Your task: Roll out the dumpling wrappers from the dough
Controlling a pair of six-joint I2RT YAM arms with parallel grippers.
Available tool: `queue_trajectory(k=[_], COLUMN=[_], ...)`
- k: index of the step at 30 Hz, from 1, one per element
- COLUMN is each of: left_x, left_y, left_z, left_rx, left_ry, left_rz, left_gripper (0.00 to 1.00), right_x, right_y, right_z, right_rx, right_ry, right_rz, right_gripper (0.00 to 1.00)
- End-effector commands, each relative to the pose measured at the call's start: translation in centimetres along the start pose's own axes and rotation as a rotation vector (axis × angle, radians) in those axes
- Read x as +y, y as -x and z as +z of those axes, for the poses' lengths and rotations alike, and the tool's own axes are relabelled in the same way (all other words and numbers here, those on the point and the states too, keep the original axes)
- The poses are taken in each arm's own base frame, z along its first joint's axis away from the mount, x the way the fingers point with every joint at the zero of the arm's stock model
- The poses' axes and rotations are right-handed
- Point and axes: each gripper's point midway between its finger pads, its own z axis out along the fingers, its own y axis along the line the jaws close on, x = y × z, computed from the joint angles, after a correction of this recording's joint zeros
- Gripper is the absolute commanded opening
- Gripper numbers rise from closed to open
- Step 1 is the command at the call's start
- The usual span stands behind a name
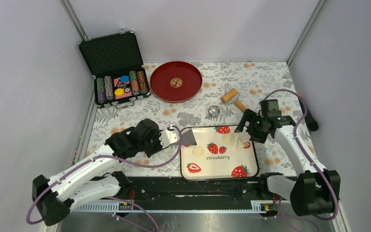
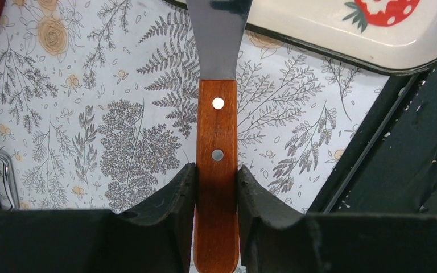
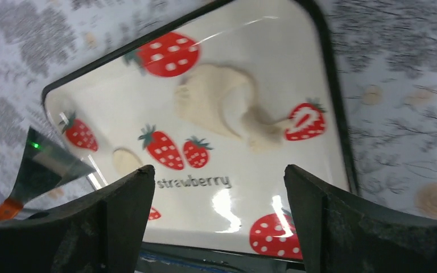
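Glossy tray [image 3: 262,170], matt dough [image 3: 219,96], wooden-handled metal spatula [image 2: 217,131].

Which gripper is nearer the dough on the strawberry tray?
Right. The right gripper hovers open over the tray's far right corner, close by the dough. The left gripper sits off the tray's left edge, gripping the spatula.

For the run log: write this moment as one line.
left gripper: shut on scraper | right gripper: open over strawberry tray | dough: in tray
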Motion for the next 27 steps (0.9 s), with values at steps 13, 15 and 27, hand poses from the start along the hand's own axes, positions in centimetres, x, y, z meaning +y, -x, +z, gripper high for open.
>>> queue_trajectory(k=[13, 15, 27], left_x=[1.2, 1.3, 0.4], left_y=[0.9, 0.9, 0.2], left_z=[-1.9, -2.2, -2.0], left_rx=[0.023, 0.025, 0.064], left_ry=[-0.092, -0.105, -0.185], left_rz=[0.069, 0.075, 0.132], left_gripper=[0.0, 0.0, 0.0], right_x=[-8.6, -8.9, -9.7], right_y=[0.4, 0.5, 0.4], right_z=[1.3, 1.3, 2.3], right_rx=[0.001, -0.004, 0.019], right_ry=[-0.183, -0.186, -0.183], right_rz=[0.184, 0.193, 0.238], right_gripper=[0.92, 0.92, 0.91])
